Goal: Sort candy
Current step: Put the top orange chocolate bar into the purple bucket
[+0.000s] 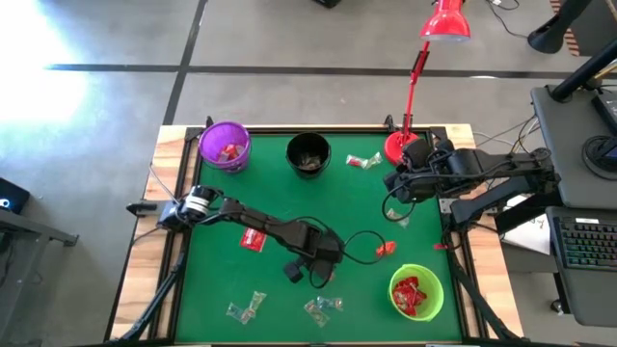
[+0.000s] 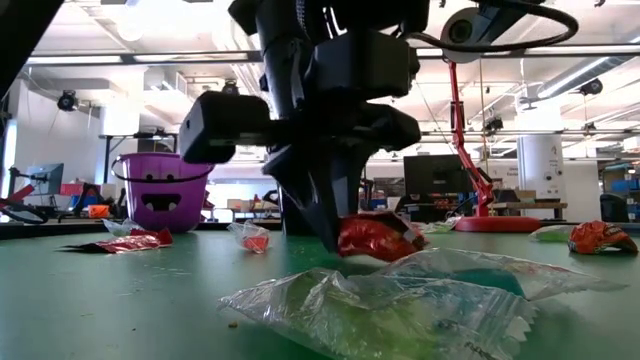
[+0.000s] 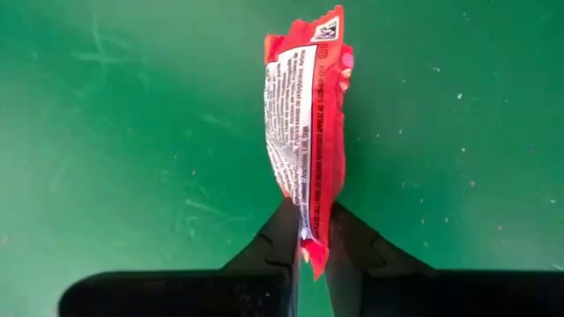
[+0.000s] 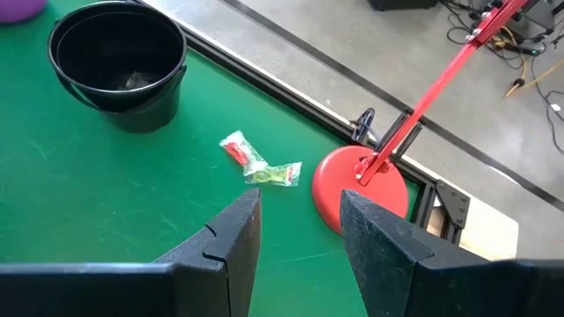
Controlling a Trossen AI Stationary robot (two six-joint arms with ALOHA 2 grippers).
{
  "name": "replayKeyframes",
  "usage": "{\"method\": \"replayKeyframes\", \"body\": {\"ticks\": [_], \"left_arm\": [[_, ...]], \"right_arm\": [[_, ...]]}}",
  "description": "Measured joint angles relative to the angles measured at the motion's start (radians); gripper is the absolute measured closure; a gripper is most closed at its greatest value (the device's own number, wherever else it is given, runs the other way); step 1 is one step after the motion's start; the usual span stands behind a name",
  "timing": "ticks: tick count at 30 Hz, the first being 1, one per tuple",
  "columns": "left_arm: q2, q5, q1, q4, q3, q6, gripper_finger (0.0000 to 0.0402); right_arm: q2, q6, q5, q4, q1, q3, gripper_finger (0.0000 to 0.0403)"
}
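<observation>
Three bowls ring my working area; the green bowl (image 1: 416, 291), already holding red sweets, looks right for this piece. Left gripper (image 3: 313, 251) is clamped on a red-wrapped candy (image 3: 307, 132) by its tail, wrapper jutting forward beyond the fingertips. I should lift slowly, since the pinch is slim. Right gripper (image 4: 298, 231) waits, jaws apart.

open green mat (image 1: 280, 198) mid-table, red lamp base (image 1: 398, 147) beside right claw (image 4: 300, 220)
</observation>
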Motion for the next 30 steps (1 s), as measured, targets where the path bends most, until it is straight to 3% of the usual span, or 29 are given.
{"method": "replayKeyframes", "body": {"ticks": [8, 18, 30], "left_arm": [[0.0, -0.009, 0.053, -0.334, 0.155, -0.116, 0.0399], [-0.006, -0.008, 0.139, -0.621, 0.328, -0.147, 0.0401], [-0.123, -0.008, 0.269, -0.689, 0.351, -0.18, 0.0401]], "right_arm": [[0.0, -0.038, 0.0, 0.0, 0.0, 0.0, 0.0255], [-0.02, -0.101, 0.0, 0.002, 0.0, 0.0, 0.0255], [-0.065, -0.159, -0.053, 0.039, 0.0, 0.0, 0.0255]]}}
